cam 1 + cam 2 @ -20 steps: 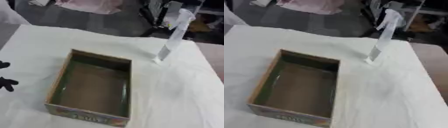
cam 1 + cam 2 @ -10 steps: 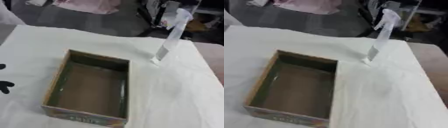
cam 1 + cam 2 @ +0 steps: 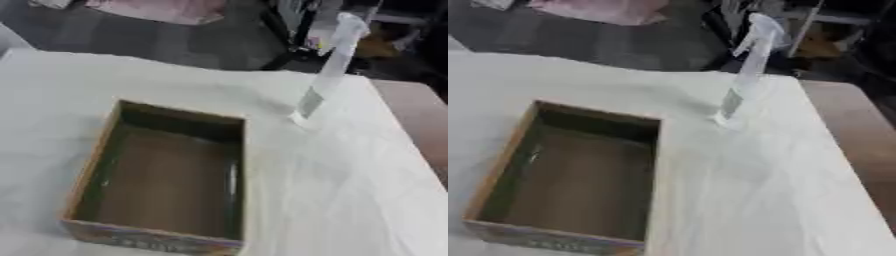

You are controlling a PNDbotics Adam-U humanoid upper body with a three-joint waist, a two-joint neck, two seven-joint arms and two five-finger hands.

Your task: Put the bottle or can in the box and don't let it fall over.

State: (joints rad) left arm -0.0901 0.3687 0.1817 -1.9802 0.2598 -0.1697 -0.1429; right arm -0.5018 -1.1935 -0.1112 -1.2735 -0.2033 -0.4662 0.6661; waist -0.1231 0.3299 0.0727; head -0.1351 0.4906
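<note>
White cloth covers the table [image 3: 367, 200] in the left eye view, where the open box [image 3: 162, 175] sits empty and the clear spray bottle [image 3: 325, 75] stands upright beyond its far right corner, apart from it. Our right eye view agrees; neither hand shows, so we cannot tell their fingers. We should grasp the bottle low and lower it in vertically.

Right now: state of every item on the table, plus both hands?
Spray bottle: upright on the table, outside the box, beyond its far right corner.
Box: open top, nothing inside, resting flat.
Table: covered in white cloth.
Left hand: not in view.
Right hand: not in view.
</note>
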